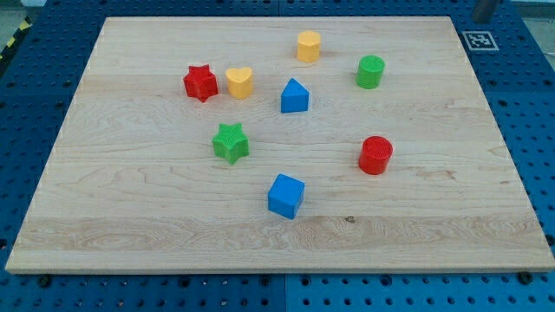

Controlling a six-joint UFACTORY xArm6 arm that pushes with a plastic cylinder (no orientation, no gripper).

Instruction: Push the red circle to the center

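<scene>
My tip shows at the top right corner, beyond the board; the red circle (375, 155) sits right of the board's middle, so I judge a steady leftward push from its right side, steering between blue cube (285, 195) and blue triangle (294, 96), does best

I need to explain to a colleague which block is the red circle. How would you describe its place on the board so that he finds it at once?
Start from the wooden board and go to its right half, a little below the middle. The red circle stands there alone, below the green cylinder and up and to the right of the blue cube. The only other red block is the red star far to the left, and this one is round. My tip shows at the top right corner, beyond the board.
</scene>
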